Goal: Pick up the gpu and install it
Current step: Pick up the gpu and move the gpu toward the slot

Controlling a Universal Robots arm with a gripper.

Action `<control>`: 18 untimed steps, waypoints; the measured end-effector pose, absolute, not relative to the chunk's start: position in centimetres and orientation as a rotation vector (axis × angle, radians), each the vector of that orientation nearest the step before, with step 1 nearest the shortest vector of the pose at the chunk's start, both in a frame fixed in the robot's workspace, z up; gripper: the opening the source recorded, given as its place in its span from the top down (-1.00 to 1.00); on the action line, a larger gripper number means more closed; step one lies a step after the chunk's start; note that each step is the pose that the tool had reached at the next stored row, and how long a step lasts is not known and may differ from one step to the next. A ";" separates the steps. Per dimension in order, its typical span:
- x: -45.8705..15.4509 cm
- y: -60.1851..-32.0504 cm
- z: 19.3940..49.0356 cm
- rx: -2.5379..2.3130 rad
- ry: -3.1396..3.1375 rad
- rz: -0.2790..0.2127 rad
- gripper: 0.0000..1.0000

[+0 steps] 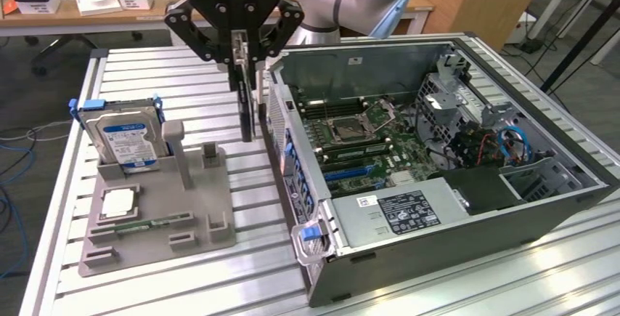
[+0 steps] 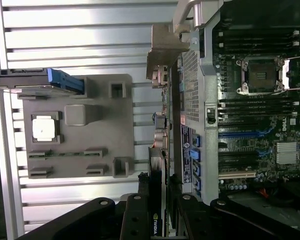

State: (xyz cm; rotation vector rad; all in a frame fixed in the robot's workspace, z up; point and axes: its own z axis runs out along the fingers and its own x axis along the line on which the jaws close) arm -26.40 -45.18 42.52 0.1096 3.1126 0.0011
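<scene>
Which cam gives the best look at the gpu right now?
Wrist view. The gpu runs edge-on from the end effector out to its silver bracket, right beside the computer case. The exterior view gives it as a thin dark slab hanging upright from the end effector, between the grey holder and the case.

Black fingers (image 1: 237,50), black gpu (image 1: 248,105), grey holder (image 1: 194,208), blue-labelled hard drive (image 1: 124,139)

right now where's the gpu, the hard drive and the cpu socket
gpu (image 1: 249,105), exterior view, board's lower half
hard drive (image 1: 124,140), exterior view, blue-white label
cpu socket (image 1: 346,128), exterior view, socket's middle
</scene>
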 end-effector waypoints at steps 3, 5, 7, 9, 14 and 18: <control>-26.0 -45.2 42.5 0.109 3.113 0.001 0.47; -25.8 -45.2 42.5 0.109 3.113 0.001 0.47; -25.5 -45.2 42.5 0.109 3.113 0.001 0.47; -25.3 -45.2 42.5 0.109 3.113 0.001 0.47; -24.7 -45.2 42.5 0.109 3.113 0.001 0.47; -24.2 -45.2 42.5 0.110 3.113 0.001 0.47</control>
